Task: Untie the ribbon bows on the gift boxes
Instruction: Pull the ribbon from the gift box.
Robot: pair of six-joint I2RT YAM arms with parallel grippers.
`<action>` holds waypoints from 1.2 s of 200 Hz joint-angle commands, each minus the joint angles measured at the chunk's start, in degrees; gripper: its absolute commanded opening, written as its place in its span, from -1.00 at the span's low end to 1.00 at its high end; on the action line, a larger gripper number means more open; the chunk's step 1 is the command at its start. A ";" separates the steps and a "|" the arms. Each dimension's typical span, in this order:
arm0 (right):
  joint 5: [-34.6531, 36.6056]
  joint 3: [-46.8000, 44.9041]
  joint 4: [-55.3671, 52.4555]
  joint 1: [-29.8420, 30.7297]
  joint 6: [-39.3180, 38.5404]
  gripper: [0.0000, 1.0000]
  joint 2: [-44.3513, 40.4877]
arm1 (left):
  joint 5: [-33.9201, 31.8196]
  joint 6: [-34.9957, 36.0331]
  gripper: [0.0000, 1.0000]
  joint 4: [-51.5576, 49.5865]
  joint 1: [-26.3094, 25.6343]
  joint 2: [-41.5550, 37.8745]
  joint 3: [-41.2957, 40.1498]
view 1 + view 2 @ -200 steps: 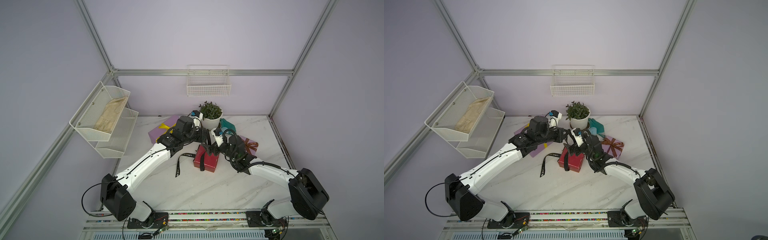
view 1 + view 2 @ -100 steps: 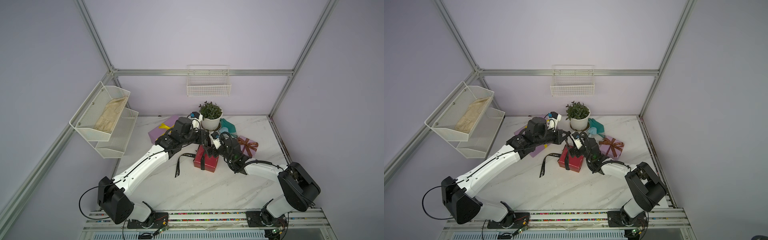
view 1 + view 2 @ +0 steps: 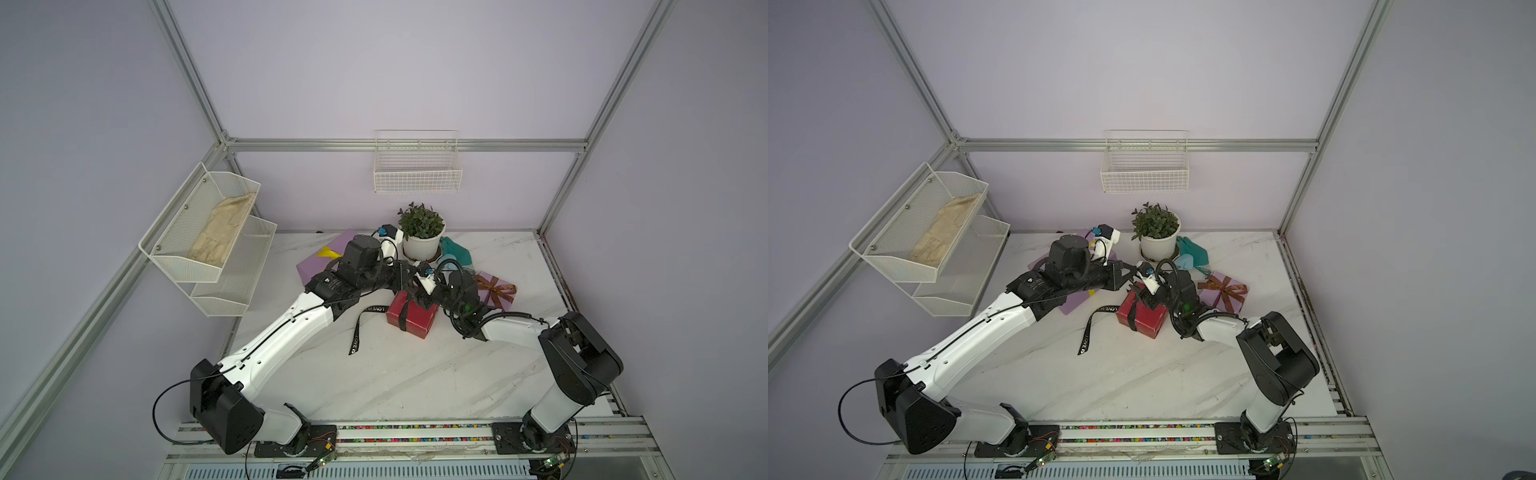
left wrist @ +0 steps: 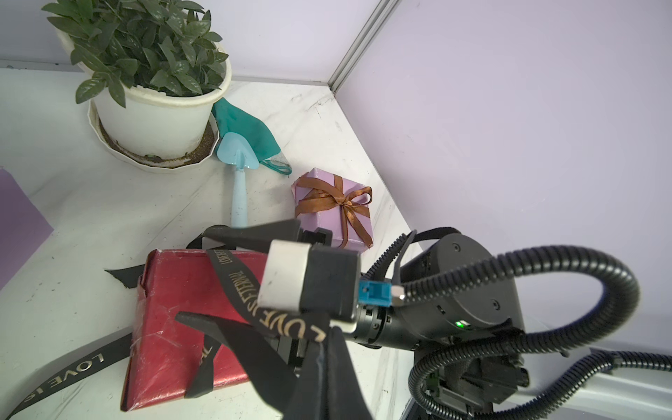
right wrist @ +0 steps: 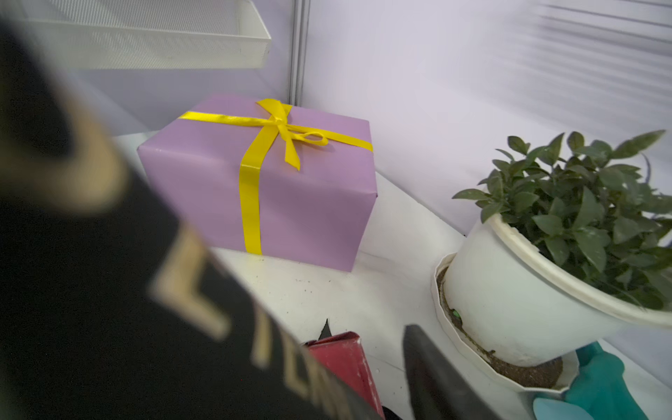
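The glossy red gift box [image 3: 415,322] [image 3: 1144,322] [image 4: 171,312] lies mid-table with a black lettered ribbon [image 3: 356,336] [image 4: 238,283] round it. One tail trails across the table. My left gripper [image 3: 406,275] [image 4: 329,338] is shut on the ribbon's raised strand above the box. My right gripper [image 3: 420,297] [image 4: 192,274] stands open over the box top, its fingers on either side of that strand; the ribbon [image 5: 109,291] hides the left part of its own view. The small lilac box with a tied brown bow [image 3: 494,289] [image 4: 334,207] sits behind it. The large lilac box [image 5: 262,189] keeps its yellow bow [image 5: 287,134].
A white flowerpot with a plant [image 3: 422,245] stands at the back, with a teal glove [image 3: 455,249] and a pale blue trowel [image 4: 238,182] beside it. A wire shelf [image 3: 208,245] hangs on the left wall and a wire basket [image 3: 417,166] on the back wall.
My right gripper has moved left and in over the red box, its arm folding closer, so its fingers now straddle the raised ribbon. The left gripper has stayed shut and nearly still.
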 commanded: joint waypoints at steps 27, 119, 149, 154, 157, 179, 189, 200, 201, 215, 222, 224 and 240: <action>-5.03 2.99 -7.33 -0.26 -0.92 -1.00 -0.81 | -1.56 0.38 -1.00 3.30 -0.09 0.02 -0.82; -4.32 0.02 -11.16 -0.48 16.33 -1.00 -4.30 | -2.24 1.48 1.00 1.01 6.19 11.56 7.98; -5.98 -0.26 -11.77 -0.48 19.63 -1.00 -4.30 | -5.47 4.87 1.00 -2.44 8.08 12.89 8.28; -5.93 -0.18 -12.23 -0.48 19.84 -1.00 -4.03 | -6.75 5.16 1.00 -2.73 8.11 12.63 7.16; -5.93 -0.18 -12.48 -0.48 20.16 -1.00 -3.95 | -7.25 5.28 0.99 -2.71 8.11 12.41 6.20; -6.35 -0.25 -13.34 -0.48 22.35 -1.00 -3.03 | -8.20 5.42 1.00 -1.10 8.17 11.44 -0.42; -7.14 -0.74 -12.91 -0.48 22.82 -1.00 -3.05 | -6.72 5.81 0.99 0.86 8.18 11.89 -2.79; -8.29 -0.86 -13.00 -0.48 22.94 -1.00 -3.06 | -4.89 6.65 1.00 3.00 8.21 12.98 -4.32; -8.30 -0.77 -13.10 -0.43 22.91 -1.00 -3.06 | -4.86 6.69 1.00 3.15 8.19 13.13 -4.41; -7.93 0.41 -15.19 -0.48 22.63 -1.00 -3.28 | -4.52 7.69 1.00 3.45 8.20 15.04 -4.50; -7.52 0.90 -16.30 -0.48 22.37 -1.00 -3.53 | -4.78 8.34 1.00 3.80 8.18 16.09 -4.61; -7.27 1.04 -16.68 -0.48 22.25 -1.00 -3.68 | -4.84 8.42 1.00 3.87 8.17 16.36 -4.59; -7.49 1.00 -17.08 -0.48 21.50 -1.00 -4.67 | -3.95 9.48 1.00 4.03 8.23 19.06 -3.93</action>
